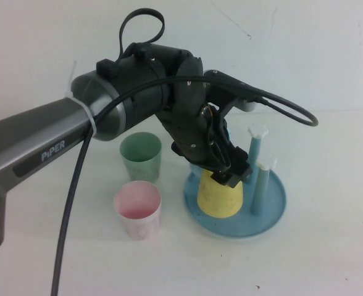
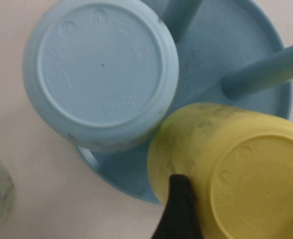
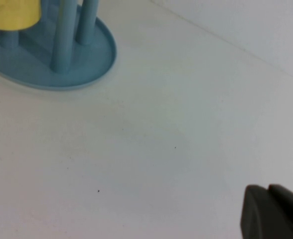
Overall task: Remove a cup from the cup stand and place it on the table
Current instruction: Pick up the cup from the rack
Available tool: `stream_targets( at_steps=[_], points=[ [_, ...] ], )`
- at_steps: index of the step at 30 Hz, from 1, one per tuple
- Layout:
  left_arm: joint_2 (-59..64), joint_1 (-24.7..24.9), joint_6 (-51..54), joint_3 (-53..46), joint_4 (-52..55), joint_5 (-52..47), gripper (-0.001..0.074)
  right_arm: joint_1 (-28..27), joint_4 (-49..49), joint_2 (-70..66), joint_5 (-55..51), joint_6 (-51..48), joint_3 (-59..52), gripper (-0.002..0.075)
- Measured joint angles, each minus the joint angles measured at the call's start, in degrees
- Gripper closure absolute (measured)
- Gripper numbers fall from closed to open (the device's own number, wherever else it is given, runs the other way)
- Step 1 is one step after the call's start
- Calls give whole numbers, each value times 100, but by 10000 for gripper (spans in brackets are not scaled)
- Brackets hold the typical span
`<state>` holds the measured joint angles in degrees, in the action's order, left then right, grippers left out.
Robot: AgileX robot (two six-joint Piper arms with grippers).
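The yellow cup (image 1: pixel 218 197) hangs upside down on the blue cup stand (image 1: pixel 274 209), which stands on the white table (image 1: pixel 329 259). My left gripper (image 1: pixel 232 176) is down over the cup's upturned base and shut on it. In the left wrist view one black finger (image 2: pixel 179 209) lies against the side of the yellow cup (image 2: pixel 236 169); the other finger is out of frame. My right gripper (image 3: pixel 273 209) is shut and empty, high over bare table to the right of the stand (image 3: pixel 94 55), and out of the high view.
A light blue cup (image 2: pixel 100 69) sits upside down on the stand beside the yellow one, hidden under my arm in the high view. A green cup (image 1: pixel 141 156) and a pink cup (image 1: pixel 137 209) stand upright left of the stand. Two bare pegs with white caps (image 1: pixel 267 165) rise on the stand's right.
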<state>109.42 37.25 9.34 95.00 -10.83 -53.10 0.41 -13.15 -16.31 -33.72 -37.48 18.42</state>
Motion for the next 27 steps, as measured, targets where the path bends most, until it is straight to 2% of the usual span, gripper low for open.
stream_targets(
  at_steps=[20,24,27],
  points=[
    [-330,0,84,0,-39,8,235,0,-165,0,129,-10,0,730],
    [-723,0,123,0,-39,-57,235,0,-534,0,361,-10,0,730],
    [-1080,0,102,0,-157,-172,235,0,-1379,0,405,-68,14,730]
  ],
)
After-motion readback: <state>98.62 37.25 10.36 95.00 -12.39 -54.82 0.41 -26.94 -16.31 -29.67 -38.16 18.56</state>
